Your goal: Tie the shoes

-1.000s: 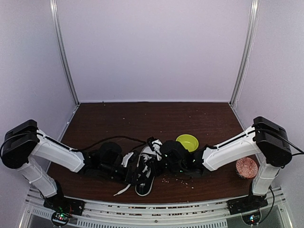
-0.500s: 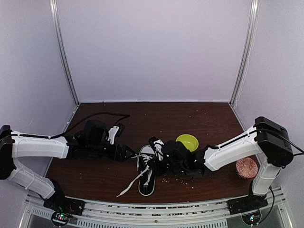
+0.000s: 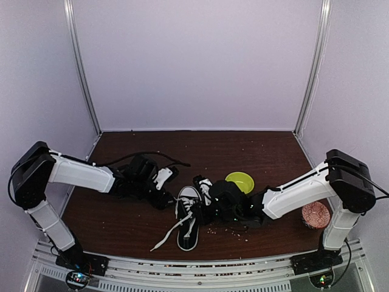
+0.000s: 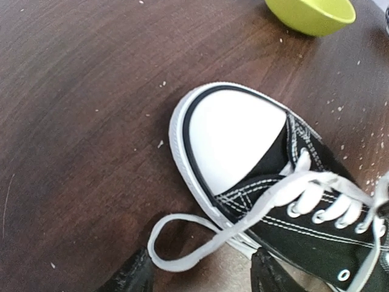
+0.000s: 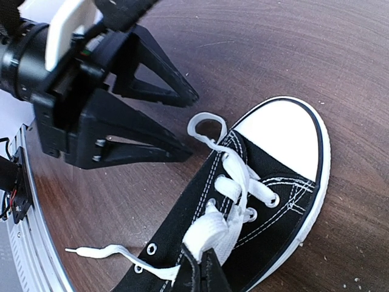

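The black sneaker (image 3: 187,222) with a white toe cap (image 4: 234,137) lies on the table with its toe pointing away from the arm bases. My left gripper (image 4: 200,277) is open beside the toe. A loop of white lace (image 4: 182,246) lies between its fingers (image 4: 130,277), which do not pinch it. The left gripper also shows in the top view (image 3: 169,196) and in the right wrist view (image 5: 194,125). My right gripper (image 5: 203,271) is shut on a bunch of white lace (image 5: 209,234) above the shoe's eyelets, and shows in the top view (image 3: 202,207). A loose lace end (image 3: 161,240) trails toward the front left.
A yellow-green bowl (image 3: 240,180) stands just behind the right wrist, also in the left wrist view (image 4: 310,12). A pink patterned cup (image 3: 315,214) sits by the right arm's base. Crumbs are scattered on the dark wooden table (image 3: 255,152). Walls enclose the back and sides.
The left arm moved from the middle of the shoe to beside the toe with the gripper open around a lace loop. The right gripper stayed on the lace.
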### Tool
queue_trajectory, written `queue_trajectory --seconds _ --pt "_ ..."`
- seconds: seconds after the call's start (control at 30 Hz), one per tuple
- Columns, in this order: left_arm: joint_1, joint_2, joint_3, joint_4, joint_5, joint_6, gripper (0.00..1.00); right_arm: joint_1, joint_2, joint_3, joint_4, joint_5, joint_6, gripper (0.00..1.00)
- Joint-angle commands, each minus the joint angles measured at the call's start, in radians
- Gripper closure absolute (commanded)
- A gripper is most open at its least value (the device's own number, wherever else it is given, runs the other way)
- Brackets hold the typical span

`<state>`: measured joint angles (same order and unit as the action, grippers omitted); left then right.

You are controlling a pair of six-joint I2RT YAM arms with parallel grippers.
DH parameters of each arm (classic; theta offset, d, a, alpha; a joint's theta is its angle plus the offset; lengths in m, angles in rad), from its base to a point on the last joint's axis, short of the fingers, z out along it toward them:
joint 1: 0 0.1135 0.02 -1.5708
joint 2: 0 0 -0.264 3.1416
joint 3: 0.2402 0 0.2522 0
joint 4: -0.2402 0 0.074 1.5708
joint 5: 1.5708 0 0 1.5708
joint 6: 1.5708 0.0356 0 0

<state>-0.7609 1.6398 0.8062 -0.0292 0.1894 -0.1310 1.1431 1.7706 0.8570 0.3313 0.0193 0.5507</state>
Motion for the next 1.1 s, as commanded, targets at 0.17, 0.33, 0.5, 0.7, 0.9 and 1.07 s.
queue_trajectory --seconds 0.17,0.33,0.5,0.7,0.9,1.07 --pt "0.005 0.095 0.057 0.013 0.034 0.07 0.49 -0.011 -0.034 -0.014 0.028 0.006 0.013 1.0" --pt "0.006 0.133 0.065 0.02 0.037 0.068 0.61 -0.012 -0.038 -0.018 0.034 0.005 0.015 1.0" --pt "0.006 0.124 0.067 -0.003 0.002 0.05 0.92 -0.015 -0.041 -0.021 0.036 0.004 0.015 1.0" --pt "0.006 -0.013 0.046 -0.093 -0.013 -0.012 1.0 -0.016 -0.05 -0.019 0.026 0.003 0.015 1.0" --pt "0.005 -0.169 0.074 -0.315 0.149 -0.163 1.0 -0.015 -0.048 0.009 -0.014 -0.007 0.01 1.0" --pt "-0.004 -0.262 0.062 -0.44 0.378 -0.379 1.0 -0.016 -0.038 0.054 -0.071 -0.006 0.015 1.0"
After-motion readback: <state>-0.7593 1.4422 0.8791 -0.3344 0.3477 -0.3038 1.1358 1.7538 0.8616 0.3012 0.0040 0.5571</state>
